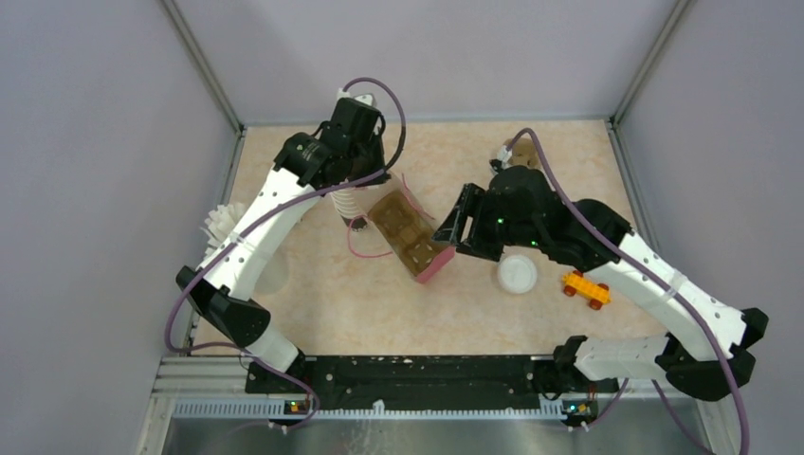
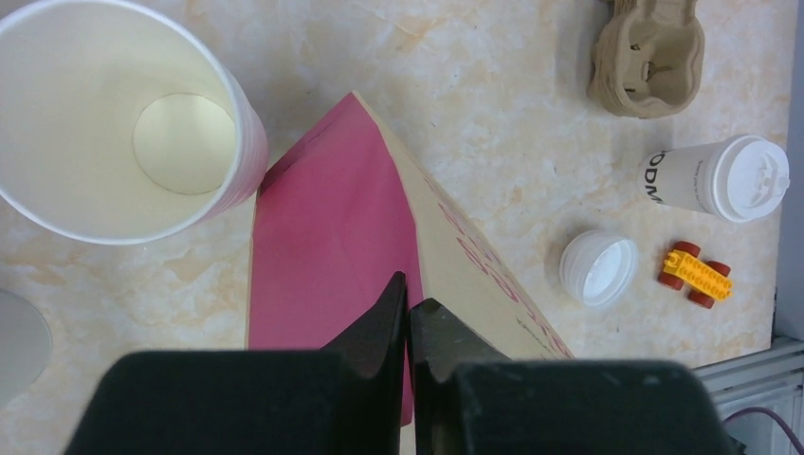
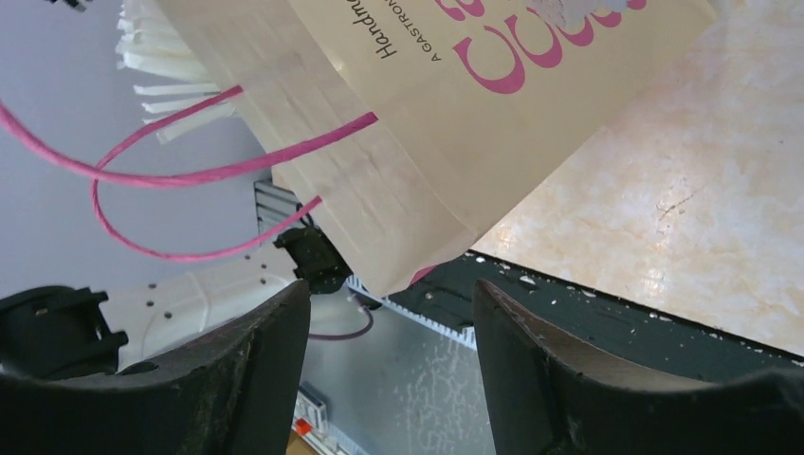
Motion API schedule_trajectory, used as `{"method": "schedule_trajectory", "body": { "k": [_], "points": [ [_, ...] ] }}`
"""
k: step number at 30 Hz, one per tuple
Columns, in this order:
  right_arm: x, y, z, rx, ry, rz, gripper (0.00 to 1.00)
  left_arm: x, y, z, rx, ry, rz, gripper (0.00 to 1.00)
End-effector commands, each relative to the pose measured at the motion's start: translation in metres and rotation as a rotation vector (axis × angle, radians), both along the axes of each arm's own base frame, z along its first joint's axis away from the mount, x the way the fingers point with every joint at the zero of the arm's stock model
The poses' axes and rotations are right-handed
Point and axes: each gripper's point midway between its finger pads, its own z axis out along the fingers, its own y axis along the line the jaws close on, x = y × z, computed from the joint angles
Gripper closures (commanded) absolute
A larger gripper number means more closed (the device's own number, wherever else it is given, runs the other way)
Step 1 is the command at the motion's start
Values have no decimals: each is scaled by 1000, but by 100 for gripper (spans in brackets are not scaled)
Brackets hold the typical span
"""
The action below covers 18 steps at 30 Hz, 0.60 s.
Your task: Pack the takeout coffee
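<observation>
The takeout coffee [image 2: 721, 178], a white lidded cup with black lettering, stands upright at the right of the left wrist view. In the top view the right arm hides it. A tan paper bag [image 1: 410, 235] with pink sides and pink string handles stands open mid-table. My left gripper [image 2: 410, 289] is shut, fingertips together over the bag's [image 2: 332, 218] pink side fold. I cannot make out whether it pinches anything. My right gripper [image 3: 389, 294] is open at the bag's [image 3: 427, 142] upper corner, which is just above the gap. Nothing sits between its fingers.
A stack of lidless white cups [image 2: 123, 123] [image 1: 357, 220] stands left of the bag, close to my left gripper. A brown cup carrier [image 2: 648, 57] sits at the back right. A loose white lid [image 1: 517, 274] and a yellow toy car [image 1: 585, 289] lie near my right arm.
</observation>
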Motion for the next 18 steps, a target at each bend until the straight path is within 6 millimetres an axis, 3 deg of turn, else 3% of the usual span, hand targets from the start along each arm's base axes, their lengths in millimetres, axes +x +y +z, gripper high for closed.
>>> {"method": "schedule_trajectory", "body": {
  "k": [1, 12, 18],
  "points": [
    [12, 9, 14, 3, -35, -87, 39, 3, -6, 6, -38, -17, 2, 92],
    [11, 3, -23, -107, 14, -159, 52, -7, -4, 3, -62, -7, -2, 89],
    [17, -13, -34, -209, -10, -195, 55, -9, -1, 8, -63, -20, -6, 87]
  ]
}}
